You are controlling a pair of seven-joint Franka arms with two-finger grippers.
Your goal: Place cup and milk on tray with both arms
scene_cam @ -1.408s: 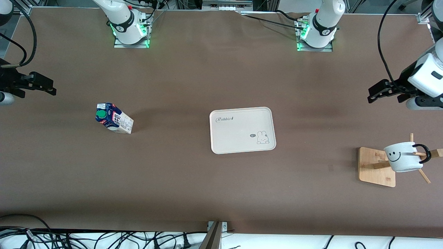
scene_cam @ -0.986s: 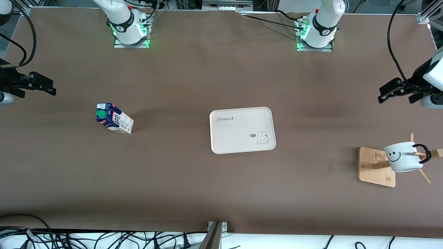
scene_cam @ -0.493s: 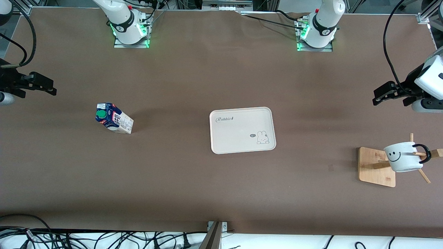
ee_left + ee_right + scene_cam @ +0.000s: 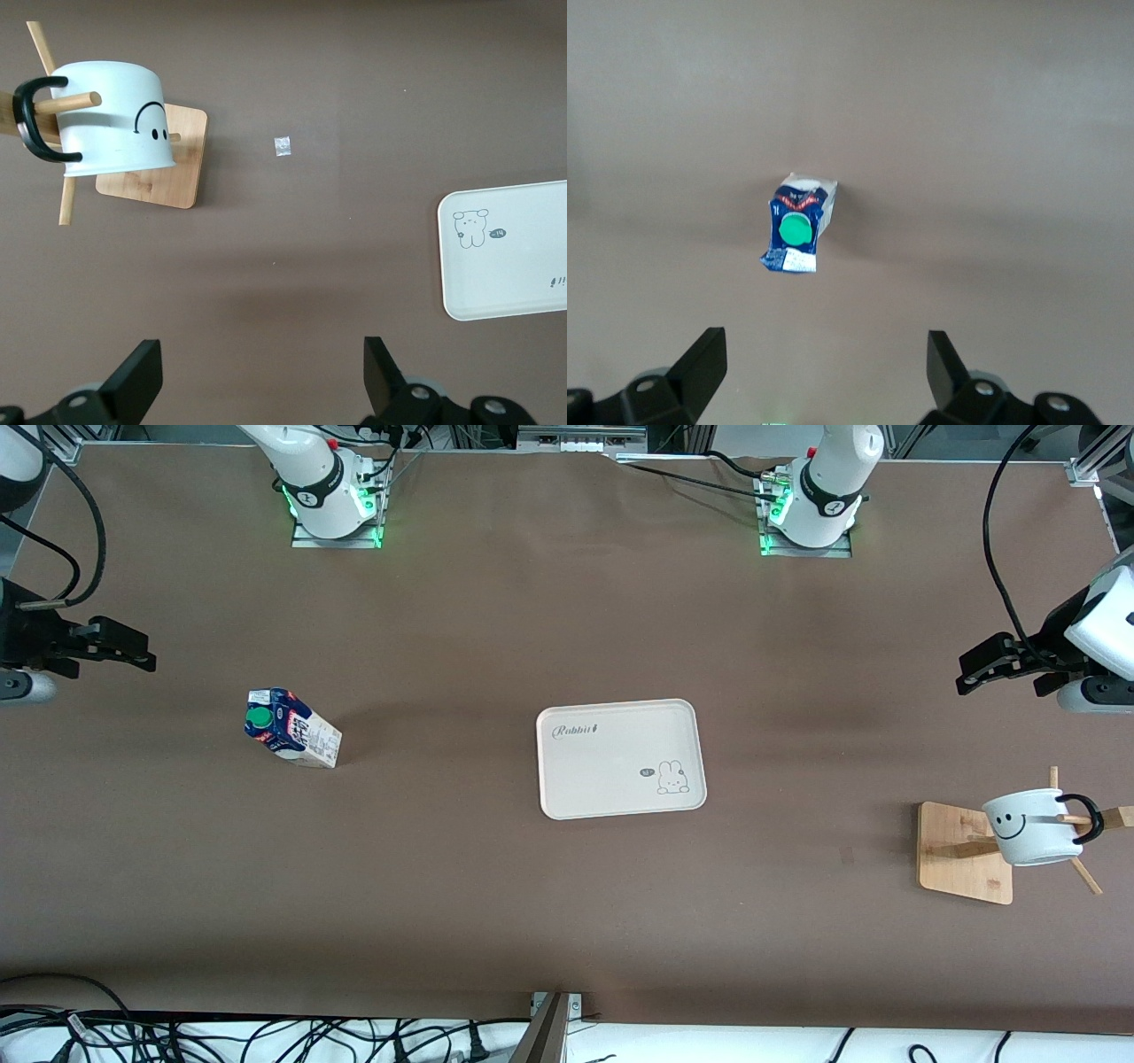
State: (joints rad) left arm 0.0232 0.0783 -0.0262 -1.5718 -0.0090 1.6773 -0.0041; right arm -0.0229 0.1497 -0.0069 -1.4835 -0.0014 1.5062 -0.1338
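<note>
On counter: we saw milk (image 4: 291,728), tray (image 4: 620,759) bare, cup (image 4: 1032,827) on rack (image 4: 964,851).
Left gripper (image 4: 979,667): hovered, spread wide.
Right gripper (image 4: 133,655): same.

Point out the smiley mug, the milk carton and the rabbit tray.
White smiley-face mug (image 4: 1032,840), front view, on its side wall.
Blue-topped gable milk carton (image 4: 306,737), front view, on its printed side.
Flat cream rectangular tray (image 4: 602,775), front view, bare middle.

A wide table (image 4: 496,903) covered in a matte brown sheet fills nearly everything — the surface is plain, with soft shadow bands across it. Along its edge nearest the front camera runs a white strip with a tangle of black cables (image 4: 266,1036) and a small metal bracket (image 4: 556,1005). At the edge farthest from that camera, aluminium framing (image 4: 576,438) shows.
</note>
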